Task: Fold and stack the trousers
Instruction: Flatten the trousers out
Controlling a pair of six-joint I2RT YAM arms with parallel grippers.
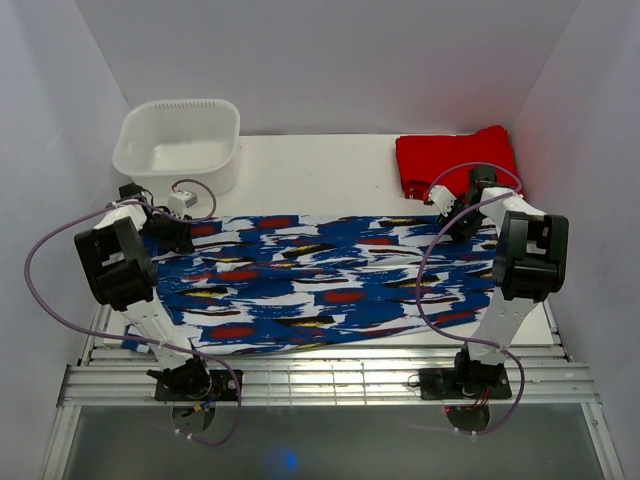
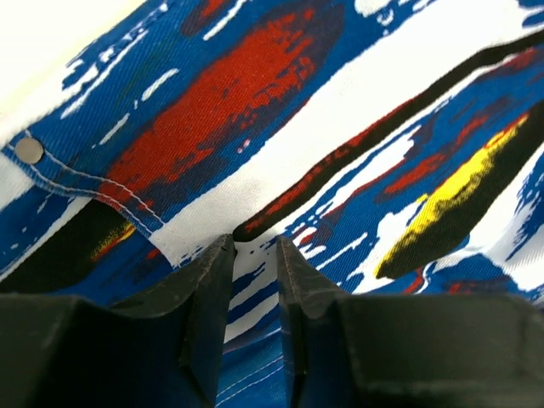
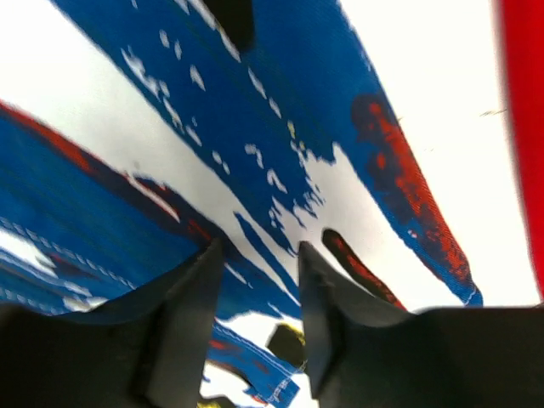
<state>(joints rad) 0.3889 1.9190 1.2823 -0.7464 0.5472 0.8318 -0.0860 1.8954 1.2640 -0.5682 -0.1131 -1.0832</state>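
My trousers (image 1: 320, 280) lie spread flat on the white table (image 1: 320, 165), long axis running side to side between my two arms. A rivet (image 2: 29, 150) and a pocket seam show by my left gripper (image 2: 255, 246), so the waist end points left and the legs reach right, toward the folded red garment (image 1: 455, 160). Both grippers sit on the far edge, one near each end. My left fingers are opening over a fold of printed cloth; my right gripper (image 3: 259, 251) is opening too, its fingers wider apart
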